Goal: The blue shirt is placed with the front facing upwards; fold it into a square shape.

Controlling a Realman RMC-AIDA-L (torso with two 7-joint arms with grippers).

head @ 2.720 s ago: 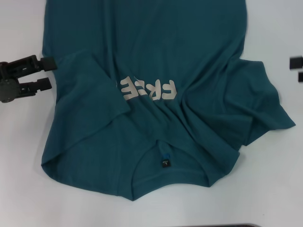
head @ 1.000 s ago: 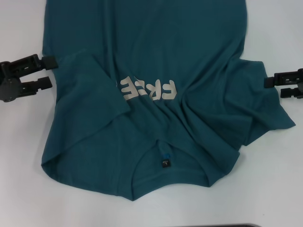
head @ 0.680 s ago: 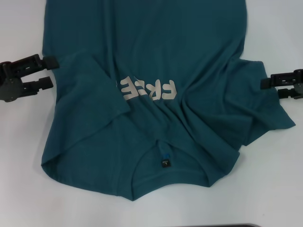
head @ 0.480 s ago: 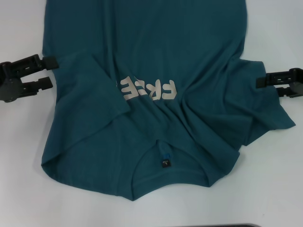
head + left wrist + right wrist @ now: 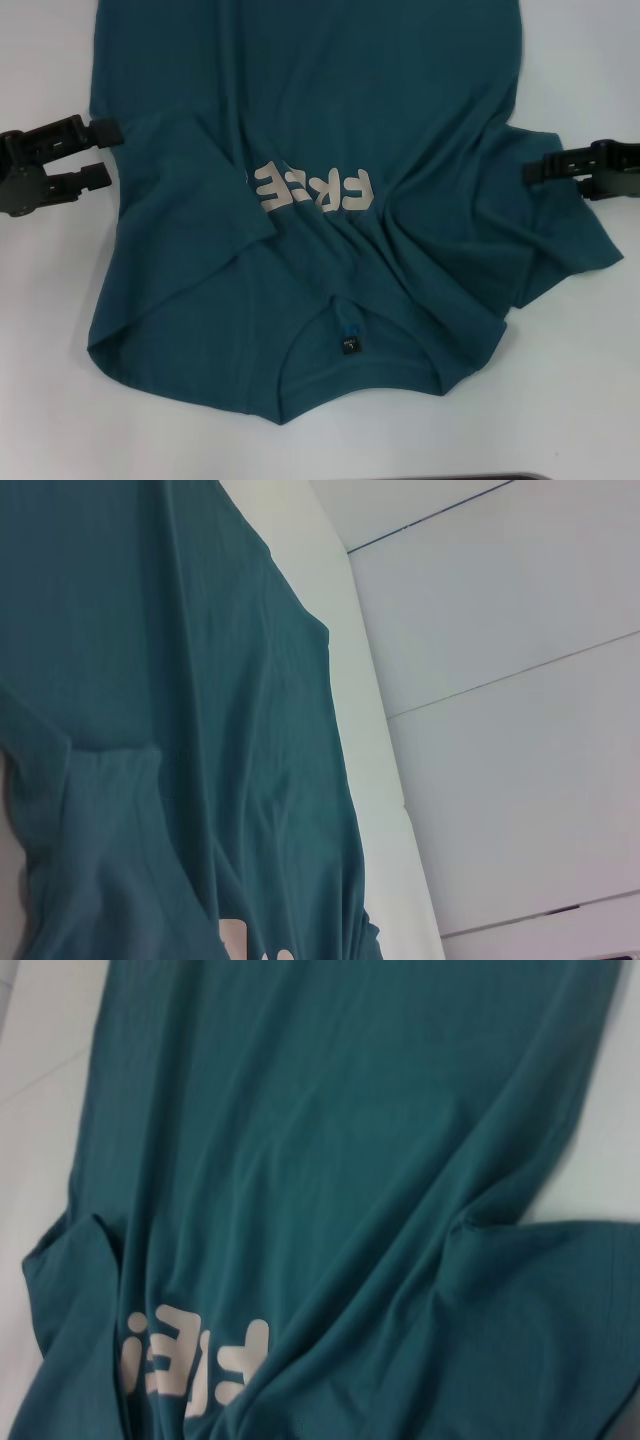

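Teal cotton, the blue shirt (image 5: 330,200) lay face-up across the white table (image 5: 50,400), its left sleeve folded inward. Left gripper (image 5: 98,155) sat parted at the shirt's left edge. Right gripper (image 5: 545,172), fingers apart, straddled the right sleeve's edge, with bare table beyond both.

Blue shirt (image 5: 330,150): dark teal short-sleeved T-shirt, pale block letters "FREE" on chest, small dark neck label with blue tab. Lies front up, rumpled, between the left gripper (image 5: 100,155) and right gripper (image 5: 535,172). Left sleeve folded inward beside left gripper; right sleeve spread with its edge between right gripper's fingers.
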